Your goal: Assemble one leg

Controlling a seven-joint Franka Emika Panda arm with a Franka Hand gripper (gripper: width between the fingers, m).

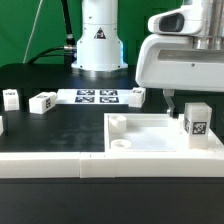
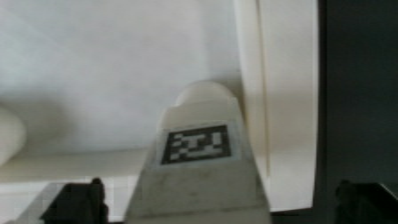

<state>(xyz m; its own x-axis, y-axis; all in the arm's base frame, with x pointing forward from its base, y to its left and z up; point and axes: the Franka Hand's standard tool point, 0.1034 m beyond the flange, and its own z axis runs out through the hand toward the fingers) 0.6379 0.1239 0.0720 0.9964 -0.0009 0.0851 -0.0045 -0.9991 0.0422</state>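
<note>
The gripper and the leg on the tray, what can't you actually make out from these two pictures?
- The gripper's fingers in full: in the exterior view the leg hides one of them; in the wrist view only dark tips show at the picture's edge.
- The leg's top: cut off by the wrist view's edge.
- The tag pattern: blurred in both views.
- The tray: its far corner is hidden behind the leg.

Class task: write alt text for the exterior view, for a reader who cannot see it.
A white robot arm's tool hangs over a large white tray-like panel on a black table, beside a small white leg with a black-and-white tag standing on the panel. Behind lie the marker board and four more small white pieces.
</note>
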